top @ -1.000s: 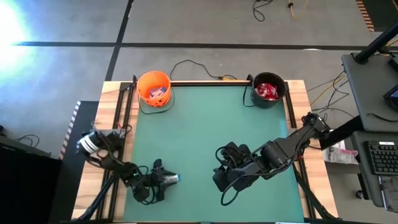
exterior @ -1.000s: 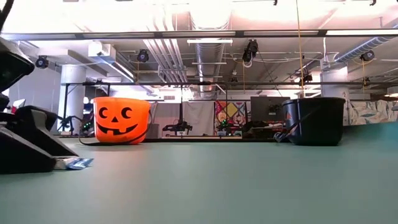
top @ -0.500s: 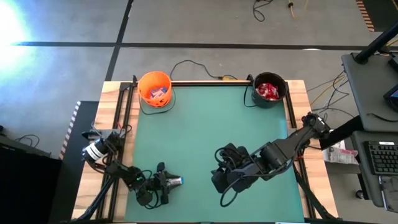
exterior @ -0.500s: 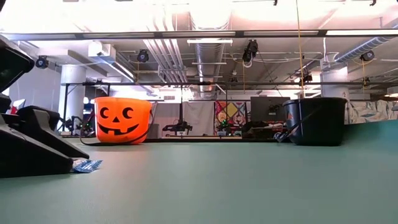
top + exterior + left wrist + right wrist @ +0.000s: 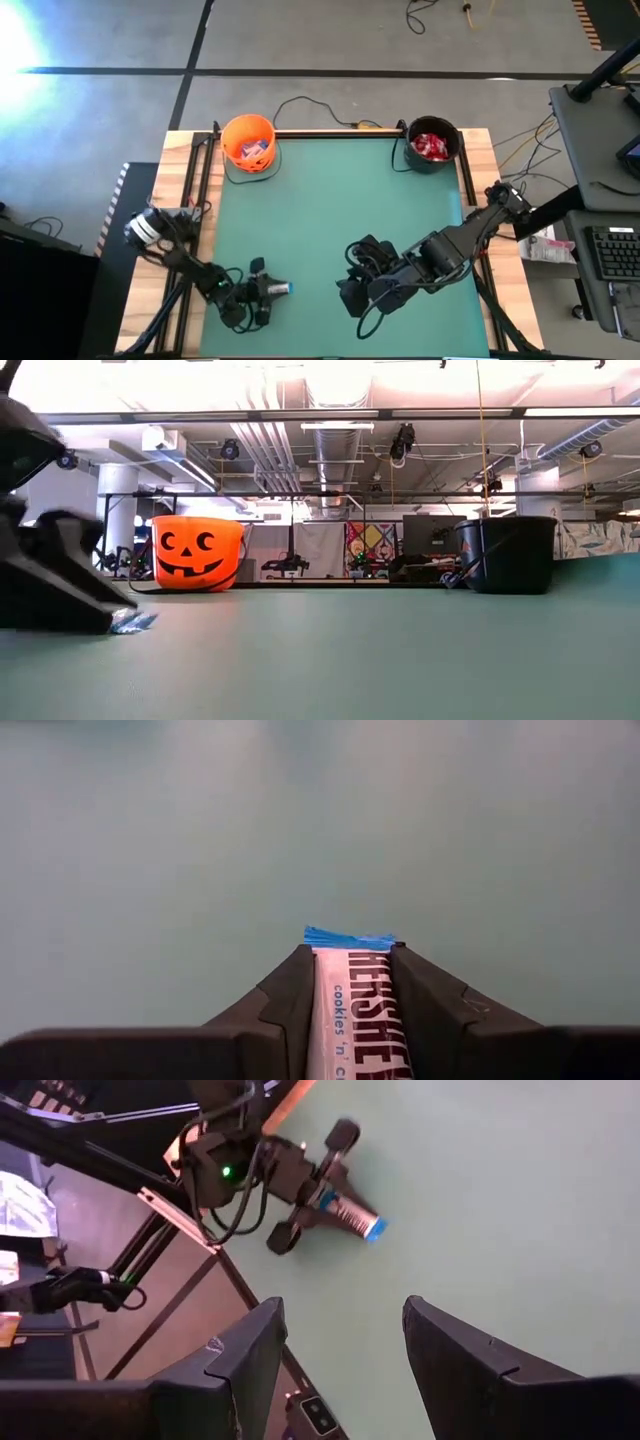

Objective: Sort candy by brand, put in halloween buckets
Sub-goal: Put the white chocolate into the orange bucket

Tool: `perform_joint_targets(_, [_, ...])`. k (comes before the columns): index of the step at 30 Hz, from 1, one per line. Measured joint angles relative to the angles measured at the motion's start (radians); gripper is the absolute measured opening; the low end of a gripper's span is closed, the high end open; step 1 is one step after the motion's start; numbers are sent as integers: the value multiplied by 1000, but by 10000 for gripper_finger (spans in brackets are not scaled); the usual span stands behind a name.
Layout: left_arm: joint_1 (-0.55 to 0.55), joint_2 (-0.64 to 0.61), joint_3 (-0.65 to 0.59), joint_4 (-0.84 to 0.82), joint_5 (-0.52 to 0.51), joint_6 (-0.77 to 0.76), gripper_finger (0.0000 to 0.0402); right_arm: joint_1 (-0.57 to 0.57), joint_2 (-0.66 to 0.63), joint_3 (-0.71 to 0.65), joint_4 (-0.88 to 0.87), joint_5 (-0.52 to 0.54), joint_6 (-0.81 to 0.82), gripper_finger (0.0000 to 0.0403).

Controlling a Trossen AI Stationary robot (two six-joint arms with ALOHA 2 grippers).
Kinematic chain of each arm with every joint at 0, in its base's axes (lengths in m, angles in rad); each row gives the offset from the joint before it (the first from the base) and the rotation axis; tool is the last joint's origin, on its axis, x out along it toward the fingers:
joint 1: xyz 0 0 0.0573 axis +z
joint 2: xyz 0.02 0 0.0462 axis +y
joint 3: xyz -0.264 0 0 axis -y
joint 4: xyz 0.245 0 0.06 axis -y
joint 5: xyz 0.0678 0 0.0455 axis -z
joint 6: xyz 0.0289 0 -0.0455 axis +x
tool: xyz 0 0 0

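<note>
A slim blue-and-white candy bar (image 5: 355, 1005) sits between the fingers of my left gripper (image 5: 272, 289), low over the green mat near the table's near-left corner. Its blue tip (image 5: 135, 621) also shows in the low view. My right gripper (image 5: 340, 1370) hangs open and empty above the mat's near middle (image 5: 350, 295). The orange bucket (image 5: 248, 143) stands at the far left. The black bucket (image 5: 432, 145), at the far right, holds red candy. My left gripper pinches the bar's two long sides (image 5: 330, 990) between its two fingers (image 5: 285, 1000). The fingers lie along the bar and slant down from the table's left. The bar's blue crimped end (image 5: 348, 937) sticks out past the fingertips. Whether the bar is clear of the mat I cannot tell.
The green mat (image 5: 340, 220) lies bare between the arms and the two buckets. Black rails run along the table's left edge (image 5: 195, 200) and right edge (image 5: 470, 200). A cable (image 5: 310, 105) trails behind the far edge.
My left gripper has shifted a little toward the table's right edge, taking the candy bar with it. In the low view it now shows blurred and slightly higher than before. My right arm has shifted slightly toward the table's near edge.
</note>
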State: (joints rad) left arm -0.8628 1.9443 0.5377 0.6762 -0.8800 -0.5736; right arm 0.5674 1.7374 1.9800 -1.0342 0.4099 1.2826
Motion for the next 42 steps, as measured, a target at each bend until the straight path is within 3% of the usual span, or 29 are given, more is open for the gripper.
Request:
perform_joint_targets(6, [119, -295, 2, -324, -25, 118, 98, 0, 0, 0, 0, 2, -44, 196])
perform_joint_targets(11, [301, -568, 3, -568, -36, 196, 98, 0, 0, -2, 8, 5, -101, 196])
perform_joint_targets(15, [523, -770, 16, -734, 70, 225, 98, 0, 0, -17, 85, 69, -128, 196])
perform_joint_targets(19, [783, -910, 40, -843, 122, 289, 98, 15, -2, -100, 302, 183, -171, 196])
perform_joint_targets(22, [990, -972, 78, -860, 207, 375, 98, 28, -2, -198, 475, 181, -189, 196])
perform_joint_targets(27, [1311, -984, 184, -927, 348, 384, 98, 31, -1, -359, 703, 57, -162, 196])
perform_joint_targets(32, [1541, -911, 294, -1021, 448, 404, 98, 31, -1, -449, 756, 53, -71, 196])
perform_joint_targets(35, [1640, -841, 343, -1093, 524, 405, 98, 31, -1, -465, 754, 6, -72, 196])
perform_joint_targets(39, [1711, -744, 351, -1097, 626, 379, 100, 22, -1, -465, 757, -161, -173, 196])
perform_joint_targets(42, [1726, -661, 350, -1106, 637, 316, 107, -11, -8, -465, 749, -312, -265, 196])
